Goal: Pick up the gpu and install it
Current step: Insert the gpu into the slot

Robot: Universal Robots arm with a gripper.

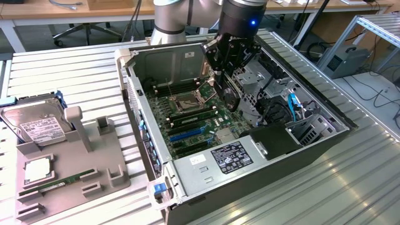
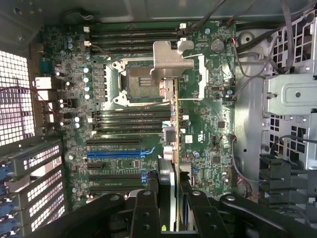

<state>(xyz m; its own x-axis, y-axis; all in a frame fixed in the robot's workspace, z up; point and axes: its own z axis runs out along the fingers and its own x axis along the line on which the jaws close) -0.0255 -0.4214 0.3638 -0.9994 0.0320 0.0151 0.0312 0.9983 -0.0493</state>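
Exterior view: you find the gripper (image 1: 226, 75) in the upper centre of the frame, reaching into the open computer case (image 1: 166, 63). Its jaws stand partly closed, clamped on the gpu (image 1: 229, 96). The card hangs on edge over the motherboard (image 1: 187, 112); you cannot tell whether it touches.

Wrist view: you look along the gpu (image 2: 175, 114), seen edge-on between the black fingers (image 2: 143, 213). Its silvery bracket (image 2: 171, 57) overlaps the processor socket (image 2: 141, 82). The blue slot (image 2: 119, 153) lies just beside the card.
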